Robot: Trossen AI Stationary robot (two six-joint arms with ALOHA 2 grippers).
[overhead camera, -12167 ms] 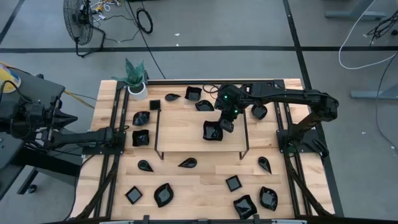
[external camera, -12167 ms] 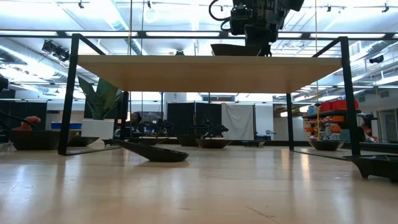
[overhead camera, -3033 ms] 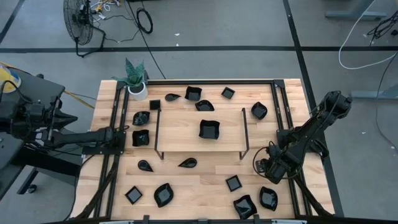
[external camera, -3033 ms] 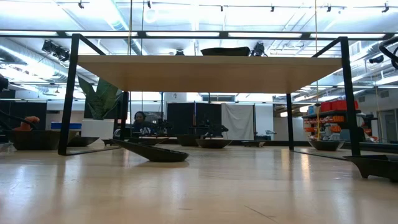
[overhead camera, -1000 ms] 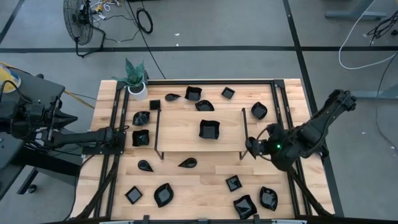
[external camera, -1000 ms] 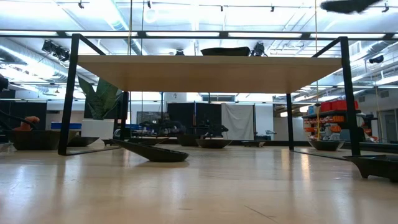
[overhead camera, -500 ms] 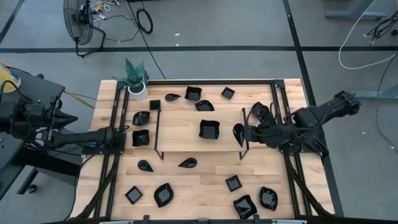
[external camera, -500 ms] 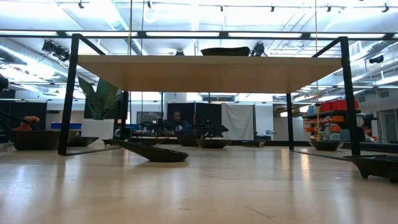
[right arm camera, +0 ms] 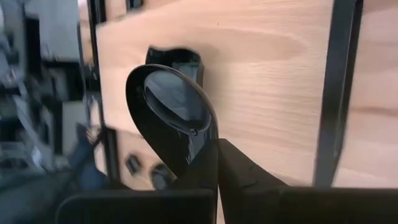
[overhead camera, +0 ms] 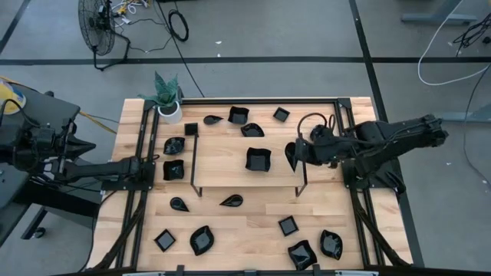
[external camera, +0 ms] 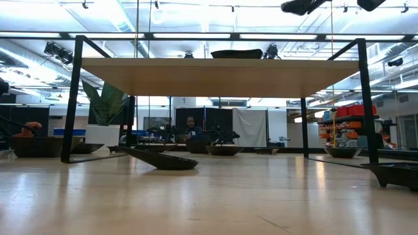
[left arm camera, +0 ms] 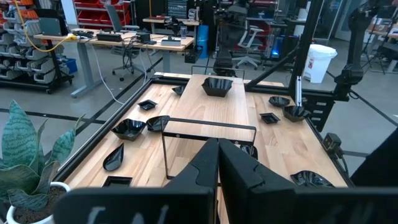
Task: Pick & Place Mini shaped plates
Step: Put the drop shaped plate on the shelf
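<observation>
Glossy black teardrop plate [overhead camera: 292, 154] hangs clenched in the right gripper [overhead camera: 301, 152] jaws above the raised shelf's [overhead camera: 230, 165] right edge, near a square plate [overhead camera: 258, 159] (mid-shelf). Left gripper [overhead camera: 157, 163] rests by the surface's left edge, jaws closed, empty.

high view: straight down over the whole tabletop [overhead camera: 245, 222].
low view: at tabletop level, looking across under the raised shelf [external camera: 219, 67].
left wrist view: along the tabletop, from its plant end.
right wrist view: close above the shelf.
shared: shelf.
</observation>
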